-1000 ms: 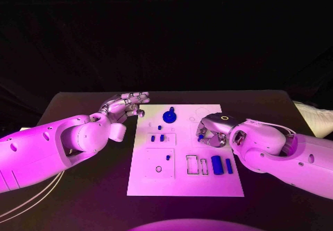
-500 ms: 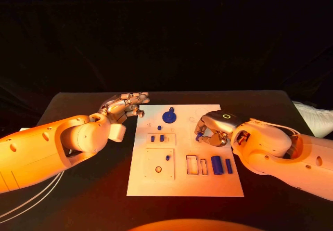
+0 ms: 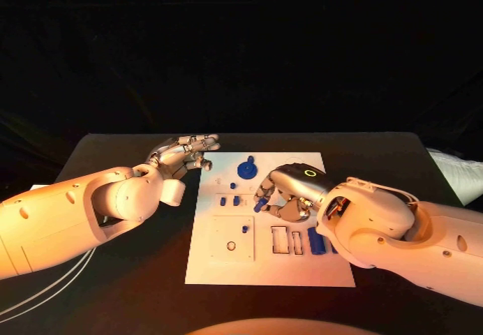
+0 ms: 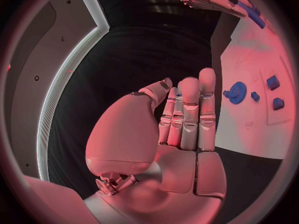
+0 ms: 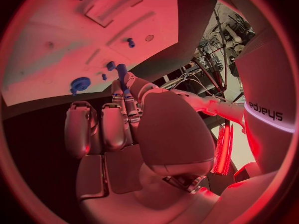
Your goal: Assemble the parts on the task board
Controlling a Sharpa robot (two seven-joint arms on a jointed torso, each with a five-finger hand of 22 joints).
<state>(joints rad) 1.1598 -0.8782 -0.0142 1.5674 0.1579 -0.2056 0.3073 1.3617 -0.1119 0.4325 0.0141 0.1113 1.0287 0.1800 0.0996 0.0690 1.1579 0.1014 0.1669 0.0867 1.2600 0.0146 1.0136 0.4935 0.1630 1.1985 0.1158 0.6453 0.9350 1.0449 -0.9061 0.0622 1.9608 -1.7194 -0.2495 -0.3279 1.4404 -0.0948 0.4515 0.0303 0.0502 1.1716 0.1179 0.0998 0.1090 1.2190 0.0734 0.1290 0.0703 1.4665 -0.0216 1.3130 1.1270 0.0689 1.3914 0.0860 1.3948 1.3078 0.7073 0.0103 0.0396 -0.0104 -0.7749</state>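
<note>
My right hand (image 3: 287, 192) hangs over the middle of the task board (image 3: 270, 272), and its fingers (image 5: 129, 95) pinch a small blue peg (image 3: 261, 204) between thumb and a fingertip, the others curled in beside it. The peg's free end points down toward the board, near the two short blue pieces (image 3: 229, 201) that stand in the small framed pocket on the board's left half. I cannot tell whether the peg touches the board or is just above it.

My left hand (image 3: 182, 155) holds nothing. Its fingers (image 4: 188, 112) lie straight and pressed together, raised just beside the board's far left corner above the black worktop (image 3: 121, 150).

As far as I can judge, the job is partly done. The blue gear (image 3: 246, 168) stands at the far end of the board, a tiny blue piece (image 3: 232, 185) sits just this side of it, and another small one (image 3: 245, 228) sits on the square plate (image 3: 232, 237) nearer me. Left to do: two slim rectangular frames (image 3: 286, 240) look unfilled (their insides show white), and a blue cylinder (image 3: 315, 241) lies loose beside them, partly hidden by my right arm. The peg in my fingers also needs its seat.
</note>
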